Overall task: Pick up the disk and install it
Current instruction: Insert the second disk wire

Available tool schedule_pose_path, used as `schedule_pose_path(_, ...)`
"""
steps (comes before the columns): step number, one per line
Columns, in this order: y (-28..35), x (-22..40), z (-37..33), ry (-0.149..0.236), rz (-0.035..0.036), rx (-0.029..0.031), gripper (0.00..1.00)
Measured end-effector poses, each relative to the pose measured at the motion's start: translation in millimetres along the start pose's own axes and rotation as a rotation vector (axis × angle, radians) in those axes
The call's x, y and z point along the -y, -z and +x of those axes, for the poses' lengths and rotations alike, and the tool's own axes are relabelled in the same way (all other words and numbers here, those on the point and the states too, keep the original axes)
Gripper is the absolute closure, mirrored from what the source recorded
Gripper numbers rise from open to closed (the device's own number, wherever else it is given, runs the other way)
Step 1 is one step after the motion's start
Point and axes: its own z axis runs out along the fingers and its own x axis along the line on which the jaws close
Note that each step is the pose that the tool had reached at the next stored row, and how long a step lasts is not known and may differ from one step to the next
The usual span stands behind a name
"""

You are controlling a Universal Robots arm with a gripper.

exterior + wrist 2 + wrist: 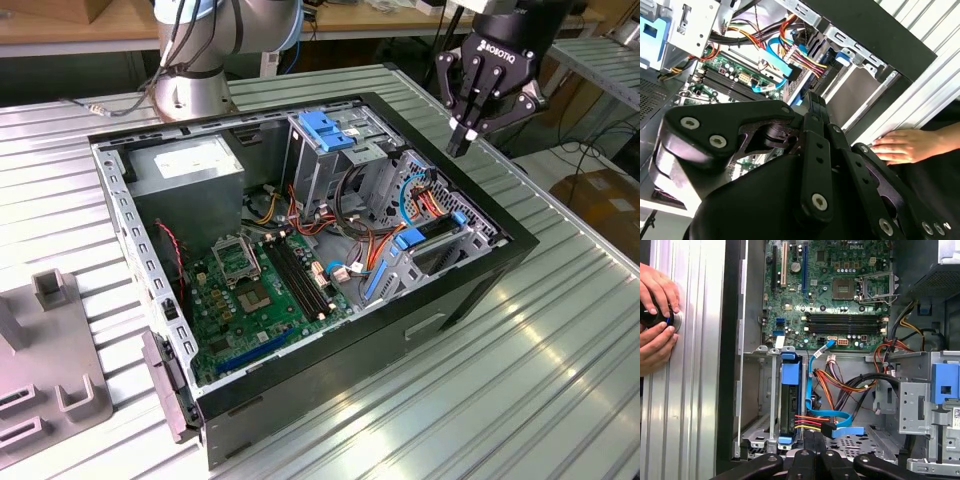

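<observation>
Your jaws [459,148] hang closed and empty above the open computer case [480,275], over its corner at the exterior view's right. The disk [789,392] already sits on edge in a slot of the lower drive bay, its long axis running toward the motherboard [832,295], with cables hanging loose beside it. A person's hand [655,315] rests on the surface [685,405] beside the case.

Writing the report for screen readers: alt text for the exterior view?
The tool hangs above the far corner of an open computer case on a ribbed metal table. Inside lie a green motherboard, a blue-topped drive cage and coloured cables.
</observation>
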Motion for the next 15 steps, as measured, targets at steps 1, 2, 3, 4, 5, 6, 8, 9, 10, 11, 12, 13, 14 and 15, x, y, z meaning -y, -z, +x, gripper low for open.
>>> schedule_pose_path(1, -1.3, 0.0, -0.4, 0.002, 0.0001, -0.0001, 0.9)
schedule_pose_path(2, -2.6, 0.0, -0.8, 0.004, 0.0001, -0.0007, 0.9)
schedule_pose_path(3, -3.6, -0.1, -1.0, 0.005, 0.0001, -0.001, 0.9)
schedule_pose_path(4, -6.2, -0.2, -1.4, 0.009, -0.0017, -0.0021, 0.9)
schedule_pose_path(5, -7.0, -0.2, -1.4, 0.009, -0.0031, -0.0029, 0.9)
schedule_pose_path(6, -6.9, -0.2, -1.4, 0.009, -0.0031, -0.0031, 0.9)
schedule_pose_path(8, -7.1, -0.1, -1.5, 0.009, -0.0032, -0.004, 0.9)
schedule_pose_path(9, -7.4, 0.0, -1.5, 0.009, -0.0033, -0.0089, 0.9)
schedule_pose_path(10, -8.3, 0.0, -1.8, 0.009, -0.0034, -0.0128, 0.9)
schedule_pose_path(11, -10.2, 0.1, -4.1, 0.009, -0.0035, -0.0167, 0.9)
schedule_pose_path(12, -11.2, 0.2, -5.9, 0.009, -0.0036, -0.0188, 0.9)
schedule_pose_path(13, -13.1, 0.5, -10.7, 0.009, -0.0038, -0.0253, 0.9)
schedule_pose_path(14, -13.6, 0.6, -15.0, 0.008, -0.0043, -0.0362, 0.9)
schedule_pose_path(15, -14.3, 0.2, -18.5, 0.008, -0.0045, -0.042, 0.9)
